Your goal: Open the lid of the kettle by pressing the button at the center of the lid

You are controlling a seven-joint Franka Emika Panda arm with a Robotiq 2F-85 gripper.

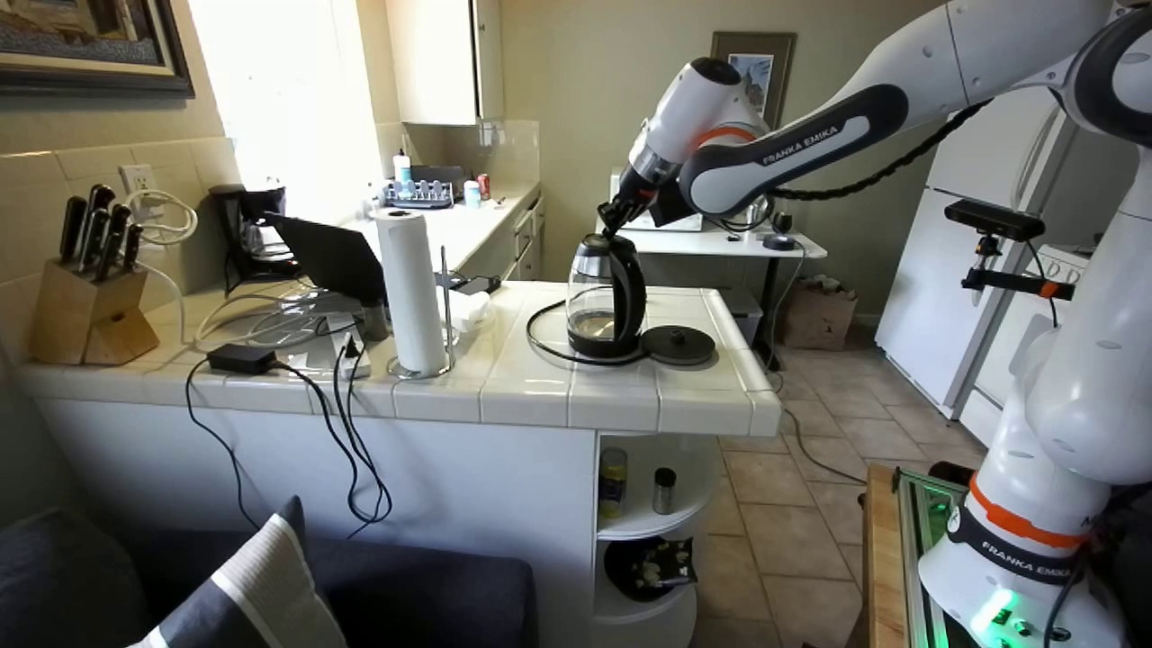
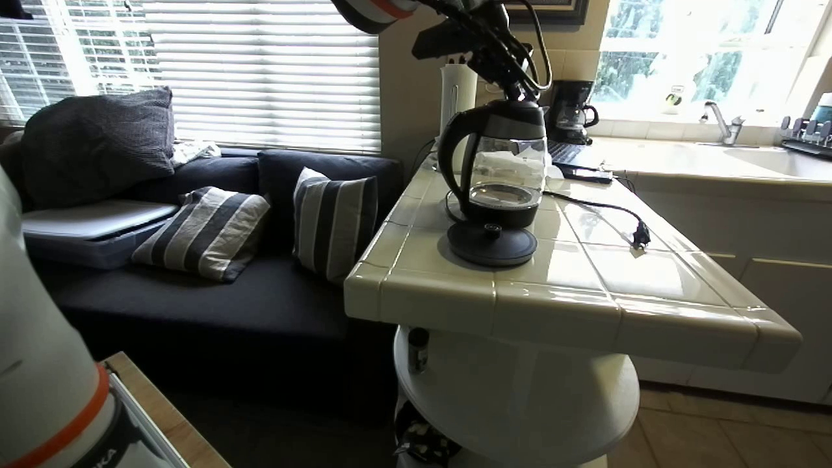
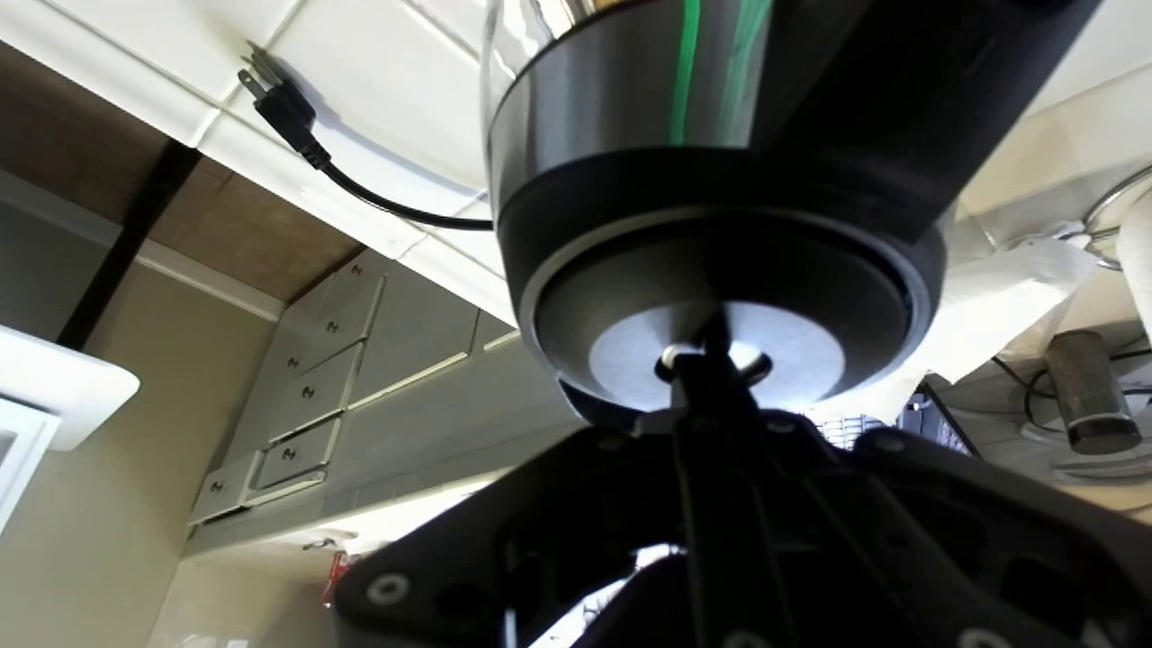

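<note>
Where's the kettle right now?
In an exterior view, the kettle stands on the tiled counter, right of the paper towel roll and just left of the round black base.

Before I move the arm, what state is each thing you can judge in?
Clear-bodied kettle with black loop handle: upright on the white tiled counter, off its round black base.
Round black lid: closed on the kettle.
Black two-fingered gripper: shut, at the lid's centre; contact unclear.
Base: flat beside the kettle.
Black three-pronged plug: unplugged, lying on the counter.
Black laptop: open.
White paper towel roll: upright.
</note>
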